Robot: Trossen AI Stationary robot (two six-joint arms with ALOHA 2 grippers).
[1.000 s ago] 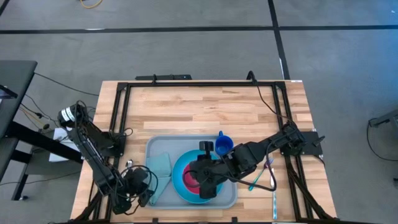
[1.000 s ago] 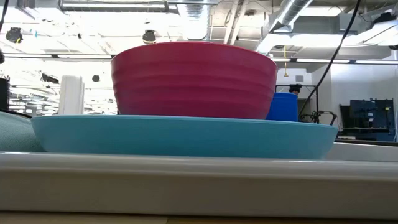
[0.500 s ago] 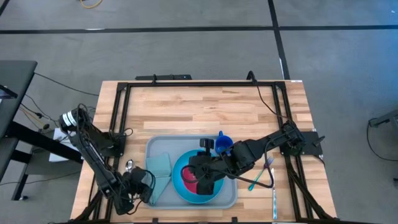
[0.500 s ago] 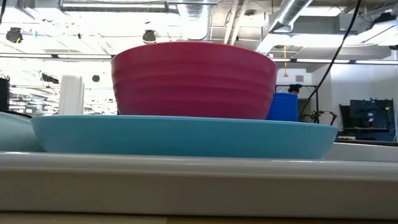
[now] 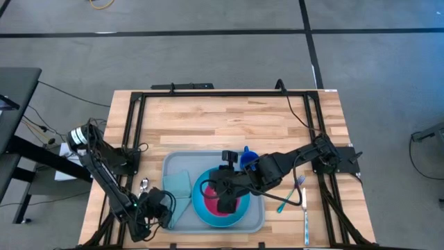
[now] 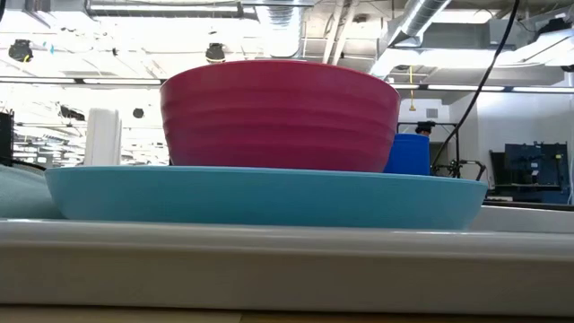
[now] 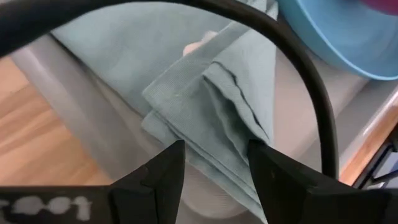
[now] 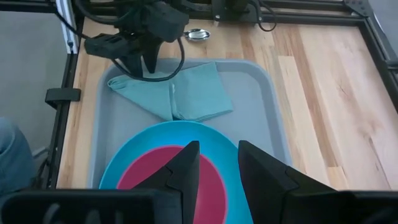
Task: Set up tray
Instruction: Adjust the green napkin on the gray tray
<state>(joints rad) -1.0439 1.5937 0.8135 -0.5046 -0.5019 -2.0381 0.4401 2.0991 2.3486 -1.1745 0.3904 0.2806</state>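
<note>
The grey-blue tray (image 5: 208, 158) lies at the table's near middle. On it rest a folded light-teal napkin (image 5: 179, 184), at its left, and a bright blue plate (image 5: 200, 198) with a red bowl (image 6: 278, 117) standing in it. A blue cup (image 5: 250, 162) stands by the tray's far right. My left gripper (image 7: 216, 168) is open at the napkin's (image 7: 211, 106) near-left corner, a finger on either side of its folded edge. My right gripper (image 8: 217, 165) is open and hovers above the bowl (image 8: 149, 180); the low view shows nothing at the bowl's rim. My left gripper comes down on the napkin's near-left corner (image 8: 124, 82) from above, and its open fingers stand on either side of the folded layers (image 7: 214, 140). I cannot tell whether they touch the cloth. The napkin lies flat on the tray.
A metal spoon (image 5: 144, 184) lies on the wood left of the tray. A teal fork (image 5: 288, 198) and other cutlery (image 5: 303, 182) lie right of it. Black frame rails (image 5: 135, 125) line the table's sides. Bare wood (image 5: 229, 121) stretches along the far half.
My right gripper has moved a little toward the far edge, and now stands over the middle of the bowl, still open. The bowl, plate and tray have stayed put.
</note>
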